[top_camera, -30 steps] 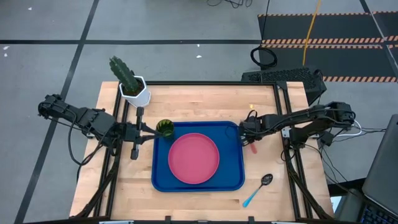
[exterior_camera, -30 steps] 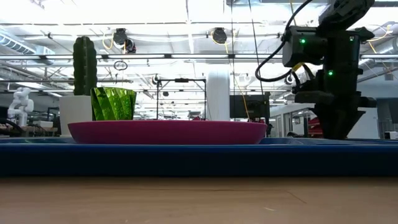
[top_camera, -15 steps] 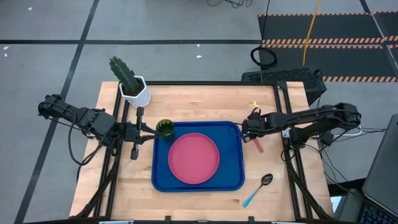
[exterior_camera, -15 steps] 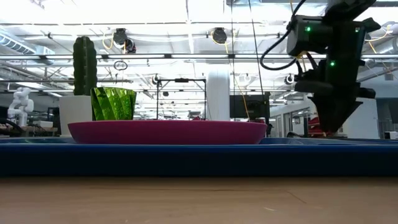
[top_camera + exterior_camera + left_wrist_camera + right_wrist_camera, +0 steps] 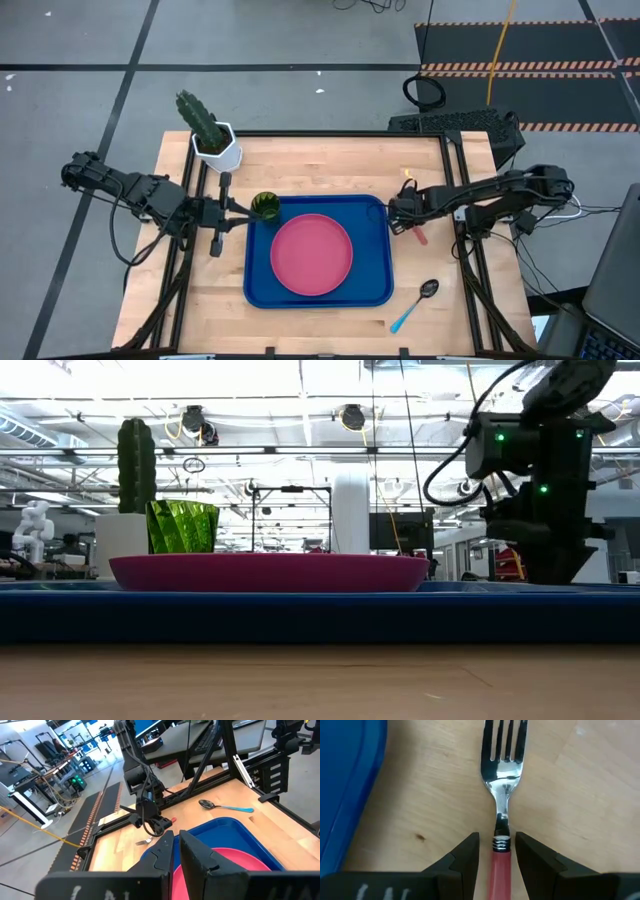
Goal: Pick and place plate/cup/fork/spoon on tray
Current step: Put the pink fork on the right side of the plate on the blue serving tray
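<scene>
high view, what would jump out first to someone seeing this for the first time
The pink-red plate lying in the middle of the big blue tray at the table's centre catches the eye first, with the green cup at the tray's far left corner, just ahead of the left gripper. To the tray's right, the right gripper straddles the fork on the bare wood, fingers either side of its pink handle.

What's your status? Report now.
Right gripper astride the fork handle, fingers apart, beside the tray. Left gripper by the cup. Nothing obstructing.
</scene>
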